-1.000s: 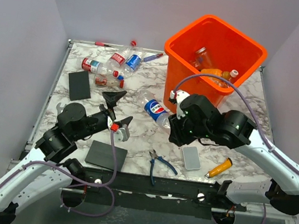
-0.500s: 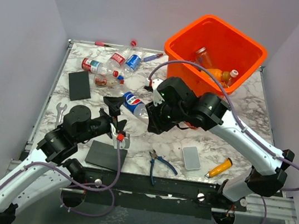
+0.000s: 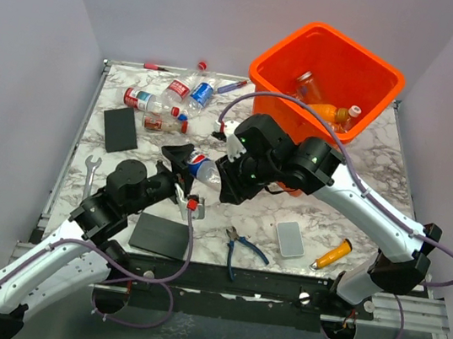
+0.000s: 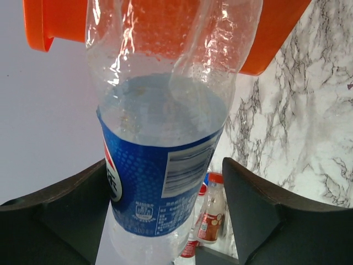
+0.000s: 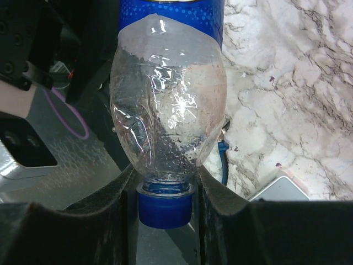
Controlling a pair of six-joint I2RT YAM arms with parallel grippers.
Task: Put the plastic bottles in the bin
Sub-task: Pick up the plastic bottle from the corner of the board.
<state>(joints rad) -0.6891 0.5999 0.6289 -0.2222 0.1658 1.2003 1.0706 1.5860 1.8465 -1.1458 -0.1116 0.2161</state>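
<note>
A clear plastic bottle with a blue label point(image 3: 201, 168) hangs over the table's middle. My right gripper point(image 3: 223, 179) is shut on its neck, just above the blue cap point(image 5: 165, 207). The left gripper point(image 3: 182, 167) straddles the label end point(image 4: 160, 165). One finger point(image 4: 83, 193) is against the label. A narrow gap shows at the other finger point(image 4: 248, 193), so it is open. The orange bin point(image 3: 279, 101) stands at the back right, with an orange bottle point(image 3: 329, 112) and a clear one point(image 3: 307, 84) inside. More bottles point(image 3: 189, 89) point(image 3: 147, 101) point(image 3: 165, 124) lie at the back left.
Blue-handled pliers point(image 3: 240, 248), a grey slab point(image 3: 289, 239) and an orange marker-like tool point(image 3: 331, 255) lie near the front edge. Black pads point(image 3: 119, 130) point(image 3: 161, 234), a wrench point(image 3: 90, 170) and two pens point(image 3: 156, 67) point(image 3: 232, 86) are on the left half.
My right arm swung left, carrying the blue-label bottle from near the bin to the left gripper. The left arm moved only a little and its jaws narrowed around the bottle's body.
</note>
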